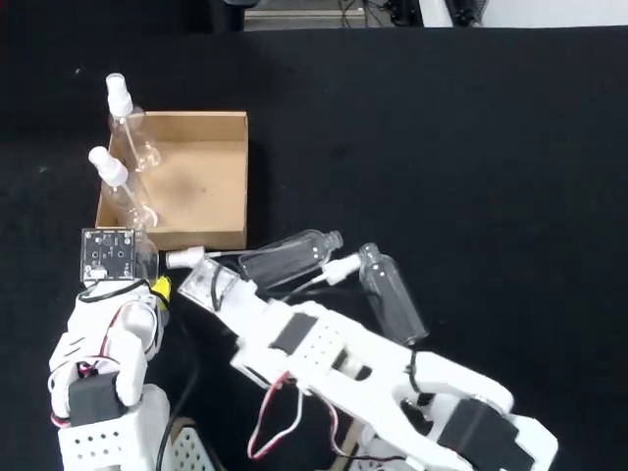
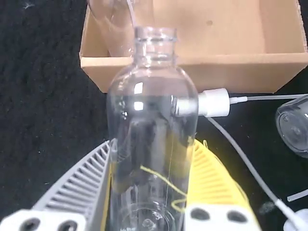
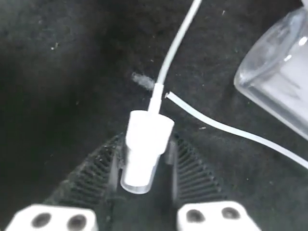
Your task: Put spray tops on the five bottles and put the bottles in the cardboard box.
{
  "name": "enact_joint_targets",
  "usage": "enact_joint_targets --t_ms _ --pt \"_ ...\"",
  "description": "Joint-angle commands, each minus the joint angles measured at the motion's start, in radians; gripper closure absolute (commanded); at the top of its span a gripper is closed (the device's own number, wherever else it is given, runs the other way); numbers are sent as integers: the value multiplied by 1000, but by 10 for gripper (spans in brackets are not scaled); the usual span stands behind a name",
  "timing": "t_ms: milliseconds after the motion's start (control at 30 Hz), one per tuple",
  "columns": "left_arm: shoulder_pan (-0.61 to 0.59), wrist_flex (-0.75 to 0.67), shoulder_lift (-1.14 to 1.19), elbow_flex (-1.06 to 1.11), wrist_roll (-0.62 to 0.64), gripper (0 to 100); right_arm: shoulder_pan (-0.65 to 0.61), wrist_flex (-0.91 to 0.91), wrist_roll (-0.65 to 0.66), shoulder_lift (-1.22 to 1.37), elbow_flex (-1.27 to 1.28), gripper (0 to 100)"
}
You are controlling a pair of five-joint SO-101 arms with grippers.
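The right end effector [image 3: 144, 147] is closed on a top [image 3: 144, 137], gripped by its head, with the tube [image 3: 175, 43] running straight out ahead of it. The left end effector [image 2: 153, 147] is clamped round the body of an open bottle [image 2: 151, 106], whose mouth is turned toward the box [image 2: 192, 65].

The coming move is judged to turn on tube and mouth. The tube's long axis is aimed across at the bottle's side, short of the mouth, not down the neck. The tip therefore has to be brought round in front of the mouth and lined up with the bottle's own axis.

Room there is tight. The box's near wall stands just beyond the mouth, and a loose top [image 2: 211, 102] lies just beside the bottle's shoulder. Two spare bottles [image 1: 289, 258] [image 1: 392, 294] lie near the right arm on the table [image 1: 442, 147]. Two capped bottles [image 1: 132, 132] [image 1: 123, 196] stand in the box.
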Motion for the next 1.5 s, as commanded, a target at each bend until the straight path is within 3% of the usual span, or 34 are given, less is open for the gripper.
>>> enact_joint_targets --t_ms 0,167,300,433,567,733,933,1100,1367,1467 --pt "-13 -63 -11 -13 14 970 12 91 8 -21 -104 984" --pt "-13 -167 -11 38 14 970 104 336 18 -170 -216 987" --pt "-5 -183 -12 51 14 970 256 568 150 -289 -309 987" --pt "-2 -183 -12 50 14 970 468 783 290 -371 -407 987" --pt "-1 -178 -12 53 14 970 769 870 402 -414 -472 987" --pt "-1 -178 -12 48 15 970 1088 868 509 -415 -484 985" --pt "1 -183 -12 44 14 970 1329 798 631 -415 -479 984" --pt "107 -190 -12 22 14 970 1416 690 635 -414 -443 984" --pt "366 -453 -11 220 11 970 1484 474 629 -414 -283 983" --pt "438 -433 -11 211 14 970 1507 396 634 -414 -228 983"
